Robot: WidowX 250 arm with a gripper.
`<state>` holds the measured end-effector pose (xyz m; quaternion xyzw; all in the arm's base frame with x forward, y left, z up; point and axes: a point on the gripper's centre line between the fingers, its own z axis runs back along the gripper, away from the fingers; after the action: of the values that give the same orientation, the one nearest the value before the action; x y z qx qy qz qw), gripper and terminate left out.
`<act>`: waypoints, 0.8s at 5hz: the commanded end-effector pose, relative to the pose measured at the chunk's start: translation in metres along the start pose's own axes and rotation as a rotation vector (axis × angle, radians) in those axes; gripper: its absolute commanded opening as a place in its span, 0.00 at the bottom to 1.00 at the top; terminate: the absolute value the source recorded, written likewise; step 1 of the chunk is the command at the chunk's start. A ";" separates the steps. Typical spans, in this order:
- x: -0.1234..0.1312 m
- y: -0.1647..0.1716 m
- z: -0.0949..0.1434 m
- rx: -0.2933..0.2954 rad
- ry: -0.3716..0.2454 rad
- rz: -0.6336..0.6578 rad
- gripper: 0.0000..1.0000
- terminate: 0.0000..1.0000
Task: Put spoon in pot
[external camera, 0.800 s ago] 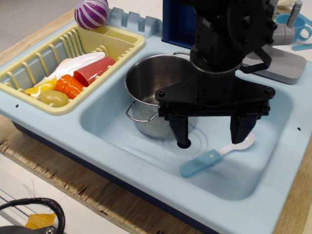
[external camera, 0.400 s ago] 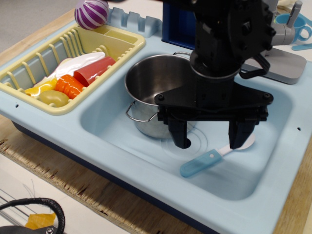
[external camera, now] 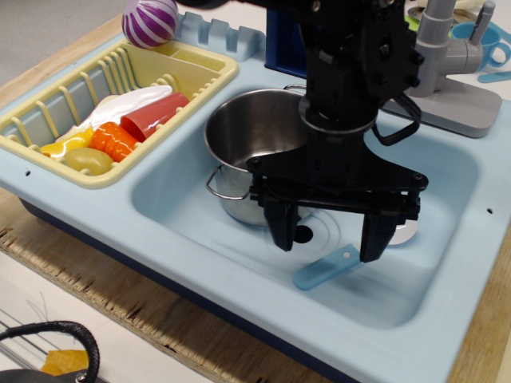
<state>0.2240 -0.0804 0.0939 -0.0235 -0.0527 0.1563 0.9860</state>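
The spoon (external camera: 323,270) lies flat on the floor of the light-blue sink (external camera: 200,191); its light-blue handle points front left and its white bowl (external camera: 406,234) peeks out behind my right finger. The shiny steel pot (external camera: 243,144) stands upright and empty in the sink's back left part, with a wire loop handle toward the front. My black gripper (external camera: 328,243) is open, pointing down, its two fingers still some way above the spoon. The gripper body hides the pot's right side.
A yellow dish rack (external camera: 56,108) at left holds toy food and a red cup (external camera: 152,114). A purple striped ball (external camera: 149,21) sits behind it. A grey faucet (external camera: 443,60) stands at back right. The drain hole (external camera: 303,234) is beside my left finger.
My gripper has moved forward and left and lower, from over the spoon's bowl to over its neck and handle. It stays open. The spoon and pot have not moved.
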 end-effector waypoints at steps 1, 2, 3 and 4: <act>0.002 0.000 -0.005 -0.026 -0.008 -0.021 1.00 0.00; -0.003 0.000 -0.012 -0.043 0.003 -0.020 1.00 0.00; -0.007 0.003 -0.020 -0.047 0.001 -0.019 1.00 0.00; -0.010 0.004 -0.034 -0.054 -0.009 -0.048 1.00 0.00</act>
<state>0.2217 -0.0835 0.0588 -0.0521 -0.0709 0.1241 0.9884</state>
